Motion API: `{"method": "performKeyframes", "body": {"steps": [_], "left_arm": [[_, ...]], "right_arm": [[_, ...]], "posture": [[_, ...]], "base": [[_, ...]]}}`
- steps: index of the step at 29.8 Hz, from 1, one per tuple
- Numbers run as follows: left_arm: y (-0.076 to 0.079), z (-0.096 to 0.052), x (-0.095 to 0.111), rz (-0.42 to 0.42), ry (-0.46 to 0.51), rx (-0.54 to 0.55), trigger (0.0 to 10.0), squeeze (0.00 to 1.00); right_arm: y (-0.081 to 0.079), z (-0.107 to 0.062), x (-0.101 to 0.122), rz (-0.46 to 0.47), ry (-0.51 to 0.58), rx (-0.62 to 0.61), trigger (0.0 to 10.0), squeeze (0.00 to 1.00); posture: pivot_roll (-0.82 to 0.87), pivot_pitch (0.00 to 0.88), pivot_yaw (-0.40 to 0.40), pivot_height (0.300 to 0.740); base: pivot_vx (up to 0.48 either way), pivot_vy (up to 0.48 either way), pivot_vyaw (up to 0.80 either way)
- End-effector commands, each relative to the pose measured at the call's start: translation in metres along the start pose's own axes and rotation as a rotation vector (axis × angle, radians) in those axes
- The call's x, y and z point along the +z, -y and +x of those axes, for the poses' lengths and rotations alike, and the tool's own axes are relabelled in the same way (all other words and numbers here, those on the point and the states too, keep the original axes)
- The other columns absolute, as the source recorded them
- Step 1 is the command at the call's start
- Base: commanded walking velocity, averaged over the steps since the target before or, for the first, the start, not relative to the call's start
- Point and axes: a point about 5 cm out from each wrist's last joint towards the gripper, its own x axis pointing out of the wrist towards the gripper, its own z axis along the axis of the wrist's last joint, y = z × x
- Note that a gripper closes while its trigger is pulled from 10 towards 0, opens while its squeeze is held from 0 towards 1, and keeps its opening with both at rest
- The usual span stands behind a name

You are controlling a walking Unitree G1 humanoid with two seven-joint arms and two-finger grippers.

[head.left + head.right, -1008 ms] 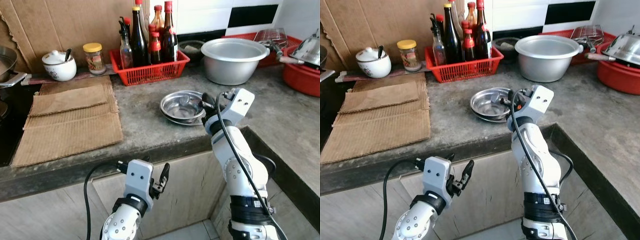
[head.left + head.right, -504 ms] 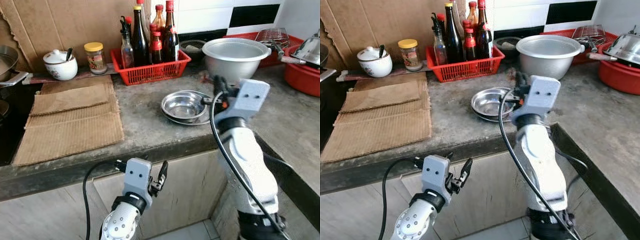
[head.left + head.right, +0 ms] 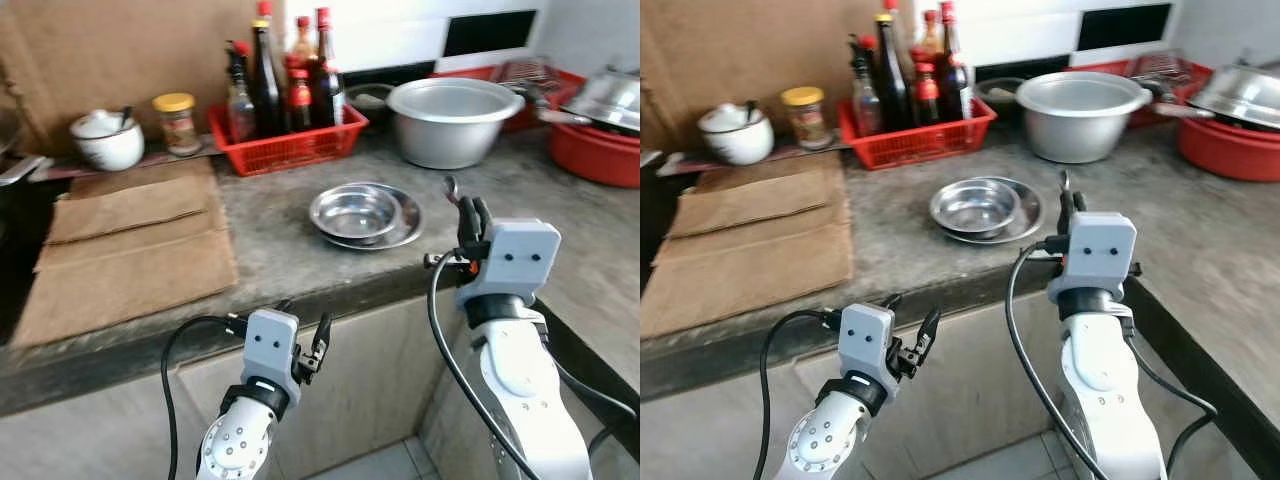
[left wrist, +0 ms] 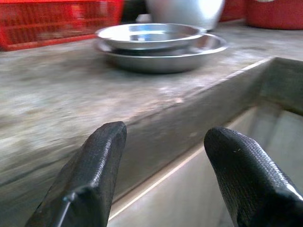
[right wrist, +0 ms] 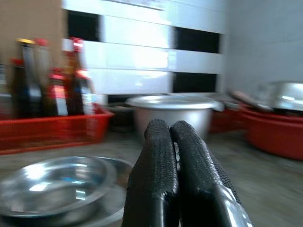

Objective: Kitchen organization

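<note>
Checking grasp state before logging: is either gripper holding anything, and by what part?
A spoon is held. The right gripper has its jaws shut on the spoon, raised beside the steel bowls. The left gripper is open, by the counter edge.

We see a small steel bowl (image 3: 354, 209) sitting upright inside a wider steel plate (image 3: 403, 226) on the grey counter (image 3: 270, 245), at six o'clock from the red basket (image 3: 290, 148).

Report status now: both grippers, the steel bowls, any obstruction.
Right gripper shut, holding a spoon, raised beside the stacked steel bowls. Left gripper open, idle by the counter edge. Bowls sit untouched on the counter. Nothing between right gripper and bowls.
</note>
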Motion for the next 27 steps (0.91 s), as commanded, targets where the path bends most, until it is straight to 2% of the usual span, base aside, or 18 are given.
{"method": "performKeyframes", "body": {"steps": [1, 3, 6, 10, 22, 27], "left_arm": [[0.0009, 0.0022, 0.0002, -0.005, 0.008, -0.013, 10.0, 0.0], [0.0011, 0.0034, 0.0011, 0.002, 0.014, -0.02, 10.0, 0.0], [0.0008, 0.0042, 0.0013, 0.009, 0.021, -0.028, 10.0, 0.0], [0.0008, 0.0054, 0.0005, 0.057, 0.02, -0.048, 10.0, 0.0], [0.003, 0.0075, -0.001, 0.06, 0.014, -0.068, 10.0, 0.0], [0.0, 0.0088, -0.0009, 0.05, 0.014, -0.043, 10.0, 0.0]], "right_arm": [[0.0006, -0.0023, 0.0052, -0.004, 0.015, -0.015, 0.0, 0.0], [0.0015, -0.0034, 0.0041, -0.01, 0.012, -0.024, 0.0, 0.0], [0.0021, -0.004, 0.0032, -0.016, 0.009, -0.033, 0.0, 0.0], [0.0022, -0.0039, 0.0028, -0.024, 0.009, -0.046, 0.0, 0.0], [0.0012, -0.003, 0.0023, -0.036, 0.008, -0.057, 0.0, 0.0], [-0.0005, -0.0019, 0.0033, -0.036, 0.013, -0.054, 0.0, 0.0]], "posture": [[0.1, 0.0, -0.008, 0.74], [0.1, 0.0, -0.007, 0.74], [0.1, 0.0, -0.005, 0.74], [0.1, 0.0, -0.004, 0.74], [0.1, 0.0, 0.003, 0.74], [0.1, 0.0, 0.001, 0.74]], "base": [[0.0, 0.48, -0.8], [0.0, 0.48, -0.8], [0.0, 0.0, -0.8], [0.0, 0.0, -0.8], [0.0, -0.458, -0.8], [0.0, 0.0, -0.79]]}}
